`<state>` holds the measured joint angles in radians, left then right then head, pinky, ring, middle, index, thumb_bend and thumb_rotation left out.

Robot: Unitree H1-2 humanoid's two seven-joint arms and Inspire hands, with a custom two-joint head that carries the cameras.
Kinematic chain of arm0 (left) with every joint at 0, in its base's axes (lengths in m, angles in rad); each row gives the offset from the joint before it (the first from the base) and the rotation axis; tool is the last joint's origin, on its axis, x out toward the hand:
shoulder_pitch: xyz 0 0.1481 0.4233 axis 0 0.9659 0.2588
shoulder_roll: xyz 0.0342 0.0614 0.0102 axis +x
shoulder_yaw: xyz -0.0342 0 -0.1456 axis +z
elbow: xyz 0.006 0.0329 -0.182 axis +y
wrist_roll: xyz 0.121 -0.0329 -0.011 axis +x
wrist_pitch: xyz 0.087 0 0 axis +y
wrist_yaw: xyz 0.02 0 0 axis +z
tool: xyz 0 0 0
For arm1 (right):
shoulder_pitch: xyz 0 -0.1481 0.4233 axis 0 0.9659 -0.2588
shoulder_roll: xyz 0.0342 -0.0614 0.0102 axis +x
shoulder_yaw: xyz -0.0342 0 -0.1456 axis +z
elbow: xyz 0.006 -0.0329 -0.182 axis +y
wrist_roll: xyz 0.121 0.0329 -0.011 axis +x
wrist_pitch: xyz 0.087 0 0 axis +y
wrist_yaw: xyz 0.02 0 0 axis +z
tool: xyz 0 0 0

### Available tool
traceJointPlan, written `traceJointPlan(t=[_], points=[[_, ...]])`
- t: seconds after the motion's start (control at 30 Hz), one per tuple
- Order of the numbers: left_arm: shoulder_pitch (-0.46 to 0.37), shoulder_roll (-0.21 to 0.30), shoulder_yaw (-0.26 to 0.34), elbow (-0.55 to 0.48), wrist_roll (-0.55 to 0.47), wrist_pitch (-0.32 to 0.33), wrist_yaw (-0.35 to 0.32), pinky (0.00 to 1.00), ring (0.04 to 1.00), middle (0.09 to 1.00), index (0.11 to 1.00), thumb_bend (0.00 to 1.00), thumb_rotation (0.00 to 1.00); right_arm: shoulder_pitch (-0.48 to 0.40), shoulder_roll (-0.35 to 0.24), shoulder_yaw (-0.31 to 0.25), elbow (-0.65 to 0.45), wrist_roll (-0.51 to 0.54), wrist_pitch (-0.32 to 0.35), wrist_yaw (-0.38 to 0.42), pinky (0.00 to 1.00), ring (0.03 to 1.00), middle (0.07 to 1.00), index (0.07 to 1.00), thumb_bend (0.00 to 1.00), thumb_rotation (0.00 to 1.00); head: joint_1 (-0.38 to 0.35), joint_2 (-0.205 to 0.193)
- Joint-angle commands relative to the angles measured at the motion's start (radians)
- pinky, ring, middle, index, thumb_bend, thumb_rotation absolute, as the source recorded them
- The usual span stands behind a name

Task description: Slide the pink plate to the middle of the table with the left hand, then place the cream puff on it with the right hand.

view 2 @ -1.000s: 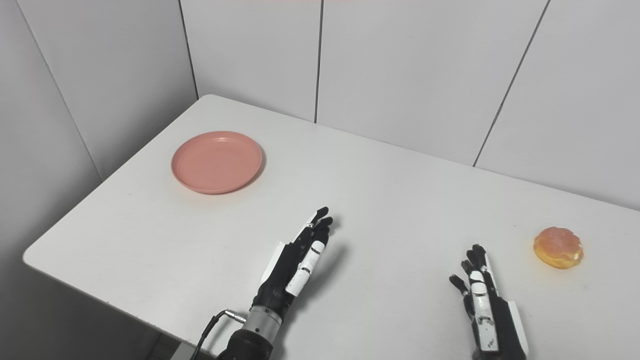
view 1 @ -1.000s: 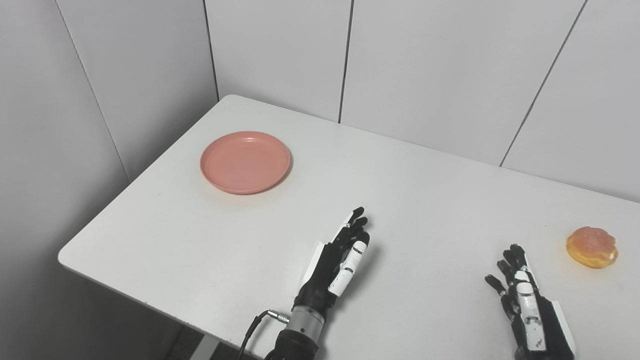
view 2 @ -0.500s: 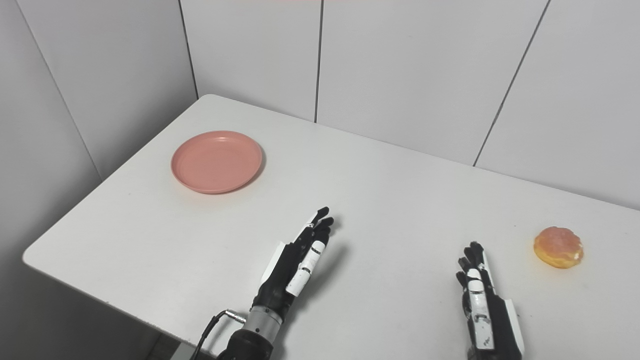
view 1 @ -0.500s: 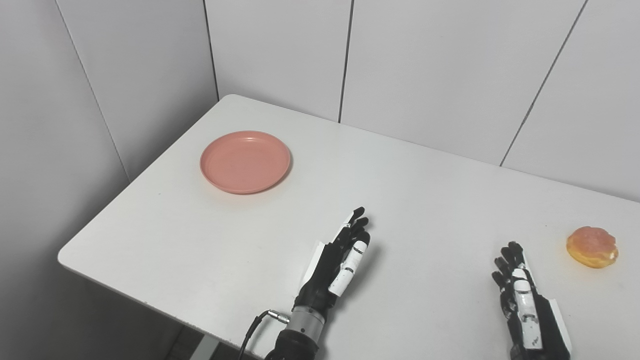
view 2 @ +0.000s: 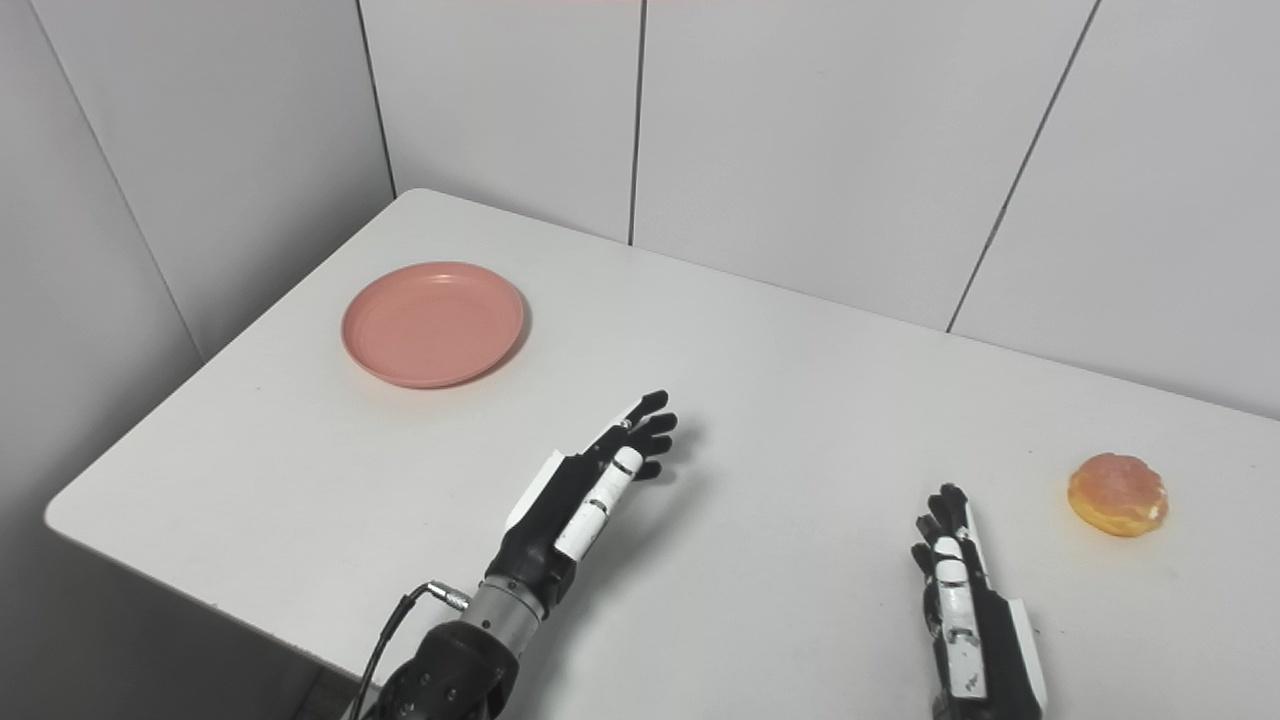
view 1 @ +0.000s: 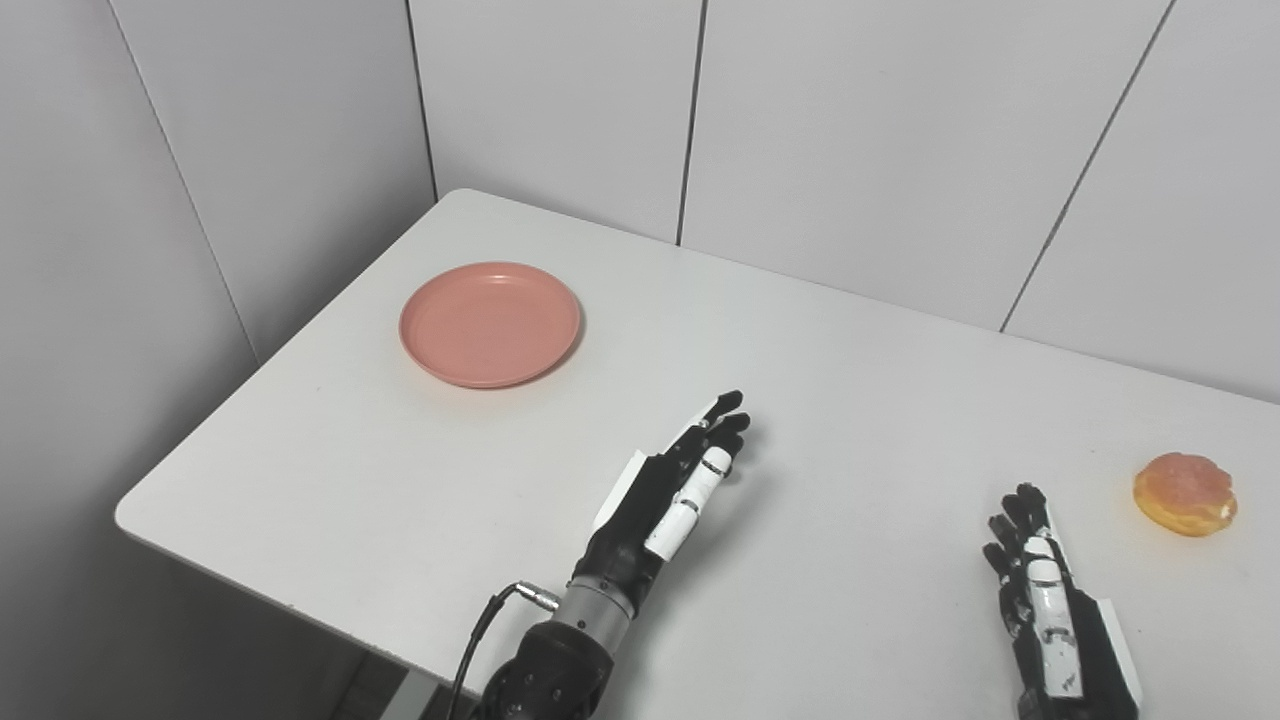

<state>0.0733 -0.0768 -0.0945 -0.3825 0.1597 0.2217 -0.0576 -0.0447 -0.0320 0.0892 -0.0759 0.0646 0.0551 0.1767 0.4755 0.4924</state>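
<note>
Pink plate (view 1: 490, 323) at the table's (view 1: 850, 400) far-left corner, bare, well apart from both hands. Left hand (view 1: 672, 487) empty, fingers straight and spread, angled over mid-table, likely reaching toward it. Right hand (view 1: 1050, 600) open, empty, near the cream puff (view 1: 1184, 493), apparently awaiting its turn.

no readable text, labels, brands, numbers or signs on anything in view

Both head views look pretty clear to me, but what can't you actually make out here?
- Right hand: wrist and arm cut off by the bottom edge, both views.
- Left hand: its palm faces away.
- Pink plate: underside hidden.
- Cream puff: far side hidden; filling too small to tell.
</note>
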Motion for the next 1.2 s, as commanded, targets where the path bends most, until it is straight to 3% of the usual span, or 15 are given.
traceJointPlan(t=[0.0, 0.17, 0.4, 0.53, 0.8, 1.07, 1.17], points=[[-0.033, 0.033, 0.008, -0.052, -0.027, 0.006, -0.018, 0.88, 0.902, 0.92, 0.908, 0.49, 1.0, -0.02, 0.004, 0.003, -0.031, -0.001, -0.015, -0.004, 1.0, 1.0, 1.0, 1.0, 0.06, 1.0, -0.002, 0.001], [-0.073, 0.055, 0.03, -0.096, -0.044, -0.003, -0.01, 0.86, 0.895, 0.918, 0.906, 0.49, 1.0, -0.018, 0.007, 0.002, -0.04, -0.004, 0.001, -0.007, 1.0, 1.0, 1.0, 1.0, 0.06, 1.0, -0.002, 0.001], [-0.15, 0.094, 0.095, -0.173, -0.044, 0.053, 0.011, 0.89, 0.915, 0.93, 0.921, 0.46, 1.0, -0.019, 0.003, 0.007, -0.037, -0.012, -0.001, -0.012, 1.0, 1.0, 1.0, 1.0, 0.06, 1.0, 0.0, 0.001], [-0.188, 0.126, 0.144, -0.177, -0.054, 0.064, 0.019, 0.9, 0.91, 0.927, 0.919, 0.49, 1.0, -0.02, 0.001, 0.008, -0.042, -0.01, 0.012, -0.011, 1.0, 1.0, 1.0, 1.0, 0.07, 1.0, 0.002, 0.0], [-0.277, 0.195, 0.277, -0.082, -0.141, 0.01, 0.05, 0.91, 0.901, 0.917, 0.911, 0.49, 1.0, -0.017, 0.006, 0.014, -0.054, -0.014, 0.021, -0.016, 1.0, 1.0, 1.0, 1.0, 0.05, 1.0, 0.001, -0.002], [-0.367, 0.251, 0.362, -0.012, -0.186, 0.026, 0.082, 0.91, 0.878, 0.904, 0.896, 0.46, 1.0, -0.017, 0.003, 0.015, -0.036, -0.014, -0.008, -0.015, 1.0, 1.0, 1.0, 1.0, 0.06, 1.0, -0.002, -0.002], [-0.386, 0.26, 0.377, 0.007, -0.176, 0.037, 0.105, 0.86, 0.863, 0.89, 0.877, 0.45, 1.0, -0.017, 0.001, 0.015, -0.042, -0.012, 0.002, -0.012, 1.0, 1.0, 1.0, 1.0, 0.07, 1.0, -0.001, -0.002]])
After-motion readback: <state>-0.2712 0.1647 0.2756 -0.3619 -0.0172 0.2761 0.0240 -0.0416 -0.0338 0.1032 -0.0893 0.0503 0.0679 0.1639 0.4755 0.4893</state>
